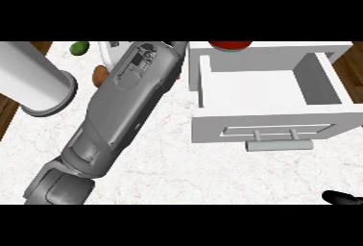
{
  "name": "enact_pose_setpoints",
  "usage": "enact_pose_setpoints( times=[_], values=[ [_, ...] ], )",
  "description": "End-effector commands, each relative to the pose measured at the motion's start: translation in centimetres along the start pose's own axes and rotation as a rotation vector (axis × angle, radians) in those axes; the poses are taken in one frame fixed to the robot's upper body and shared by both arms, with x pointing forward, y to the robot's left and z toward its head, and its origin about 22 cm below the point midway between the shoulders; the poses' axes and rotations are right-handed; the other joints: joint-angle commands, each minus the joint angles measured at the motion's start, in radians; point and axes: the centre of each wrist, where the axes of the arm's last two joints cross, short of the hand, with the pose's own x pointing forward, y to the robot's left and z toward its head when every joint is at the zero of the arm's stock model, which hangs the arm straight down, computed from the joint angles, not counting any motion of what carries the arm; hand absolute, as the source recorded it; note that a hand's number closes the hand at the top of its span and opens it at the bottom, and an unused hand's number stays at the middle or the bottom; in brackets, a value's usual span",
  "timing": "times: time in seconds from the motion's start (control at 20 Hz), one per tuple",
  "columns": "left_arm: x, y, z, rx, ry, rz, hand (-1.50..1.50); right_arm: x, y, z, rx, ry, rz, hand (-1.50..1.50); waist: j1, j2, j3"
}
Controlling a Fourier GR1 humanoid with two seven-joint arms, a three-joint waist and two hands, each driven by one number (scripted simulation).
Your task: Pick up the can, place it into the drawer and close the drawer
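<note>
The white drawer (212, 129) stands pulled open at the right, its bar handle (279, 144) facing me, and nothing shows inside it. My left forearm (120, 110) runs from the lower left up to the top middle. Only a dark sliver of my left hand (172, 44) shows at the top edge, just left of the drawer's back corner. I see the can's lower end at the top edge, right of that hand. A small black part of my right hand (343, 197) shows at the lower right corner.
A tall white cylinder (35, 77) stands at the left edge. A green item (79, 47), a brown-orange item (99, 75) and a white dish (111, 52) lie behind the arm. The red can shows over the drawer's back.
</note>
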Motion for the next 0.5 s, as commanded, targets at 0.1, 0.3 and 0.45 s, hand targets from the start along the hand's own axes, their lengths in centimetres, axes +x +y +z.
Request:
enact_pose_setpoints(
  times=[0.1,0.3,0.45],
  values=[
    [1.9,-2.1,-1.2,0.002,0.012,-0.027,1.5,1.1,0.2,-0.5,0.009,-0.014,0.011,-1.5,-0.017,0.005,0.0],
    [1.3,-2.7,-1.6,0.006,0.033,-0.1,1.5,1.2,-0.5,-1.6,0.019,-0.019,0.011,-1.5,-0.023,0.007,0.001],
    [3.6,-3.5,-2.1,0.012,0.043,-0.082,1.5,2.1,0.4,-2.0,0.027,-0.014,0.002,-1.5,-0.038,0.013,0.001]
  ],
)
